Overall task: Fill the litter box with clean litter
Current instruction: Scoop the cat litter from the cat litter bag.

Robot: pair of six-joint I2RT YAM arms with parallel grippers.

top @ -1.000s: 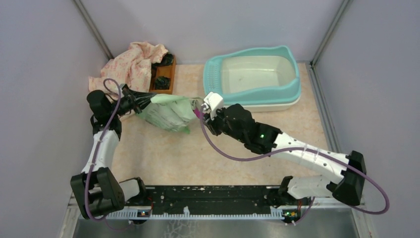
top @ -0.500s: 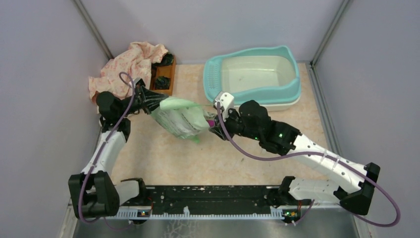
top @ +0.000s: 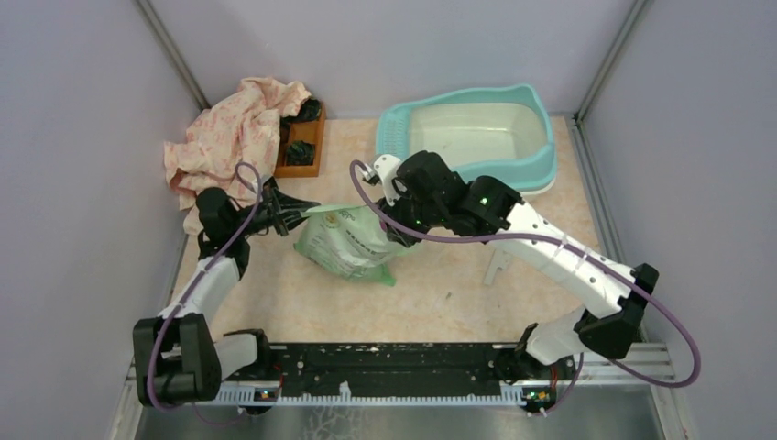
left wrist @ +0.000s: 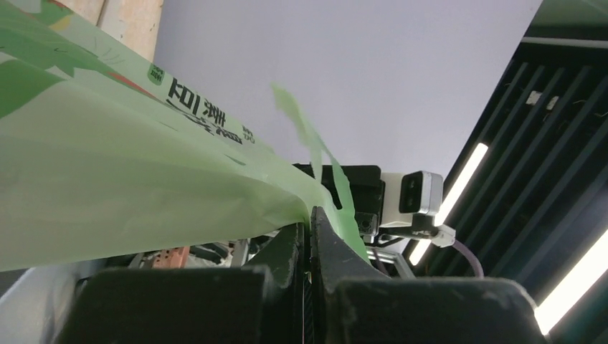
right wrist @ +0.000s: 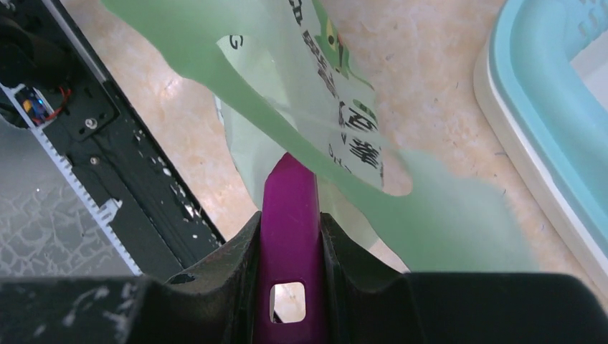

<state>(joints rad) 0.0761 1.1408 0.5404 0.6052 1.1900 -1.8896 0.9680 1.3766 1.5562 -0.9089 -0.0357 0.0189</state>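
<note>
Left claw (left wrist: 310,223) pinches the bag (top: 344,244) by its edge, centre frame, holding it taut so right claw (right wrist: 289,228), clamping the purple cutter, can slit the bag open

Litter box (top: 547,151) sitting upright at the far right of the surface (top: 440,293)

Big rounded-rectangle plastic tray with a teal rim, a perforated teal ledge (top: 392,145) at its left end and a cream-white basin (top: 467,137) with the floor in plain sight. It rests flat near the back wall, long side running left to right.
</note>
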